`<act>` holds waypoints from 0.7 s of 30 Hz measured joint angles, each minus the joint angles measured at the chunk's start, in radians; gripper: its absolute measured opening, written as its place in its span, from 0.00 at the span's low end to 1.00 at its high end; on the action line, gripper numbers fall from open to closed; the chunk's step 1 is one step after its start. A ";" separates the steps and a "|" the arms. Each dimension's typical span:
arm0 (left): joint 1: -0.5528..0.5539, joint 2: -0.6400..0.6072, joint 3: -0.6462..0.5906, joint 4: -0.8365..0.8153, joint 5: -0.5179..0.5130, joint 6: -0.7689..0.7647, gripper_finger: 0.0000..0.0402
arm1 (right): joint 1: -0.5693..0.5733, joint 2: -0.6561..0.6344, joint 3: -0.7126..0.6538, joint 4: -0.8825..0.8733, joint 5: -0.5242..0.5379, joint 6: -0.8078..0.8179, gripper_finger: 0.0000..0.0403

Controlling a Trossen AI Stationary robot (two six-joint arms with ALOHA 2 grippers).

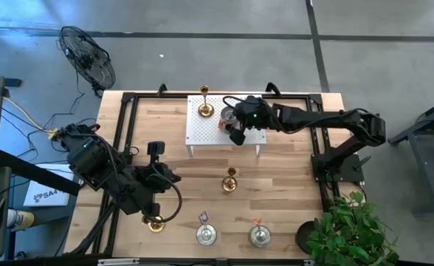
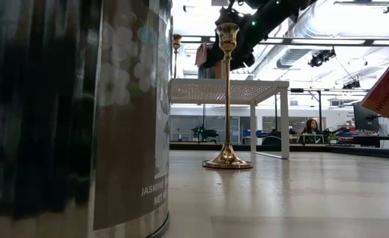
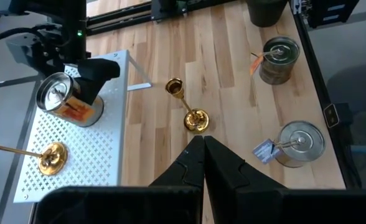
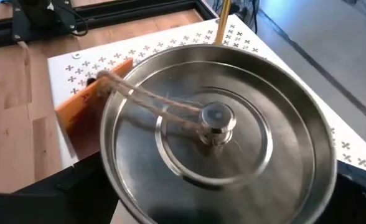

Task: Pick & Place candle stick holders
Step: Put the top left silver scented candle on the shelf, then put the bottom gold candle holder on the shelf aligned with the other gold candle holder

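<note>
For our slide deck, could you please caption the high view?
Right gripper open around a silver holder on the white rack, beside a brass candlestick.

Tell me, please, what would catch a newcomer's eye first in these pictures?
Probably the right hand poised over the white perforated rack, around a squat silvery holder, with a gold holder standing beside it. Next, the lone gold candlestick mid-table.

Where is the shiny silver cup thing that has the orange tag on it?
The silver holder stands on the white rack at the table's far side, just right of a gold holder, with the right gripper open around it.
</note>
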 joint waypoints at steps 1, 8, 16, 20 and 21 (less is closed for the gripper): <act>0.000 0.000 0.000 0.000 0.000 0.000 0.00 | 0.003 -0.002 0.000 -0.001 0.001 -0.005 0.95; 0.000 0.000 0.000 0.000 0.000 -0.001 0.00 | 0.006 -0.060 0.000 -0.013 0.004 -0.013 0.96; 0.000 0.000 0.000 0.000 0.000 -0.019 0.00 | 0.010 -0.203 0.000 -0.082 0.004 -0.029 0.96; 0.000 0.000 0.000 0.000 -0.001 -0.023 0.00 | 0.026 -0.286 0.000 -0.106 0.005 -0.029 0.96; 0.000 0.000 0.000 0.000 -0.004 -0.023 0.00 | 0.033 -0.306 0.000 -0.107 0.005 -0.029 0.96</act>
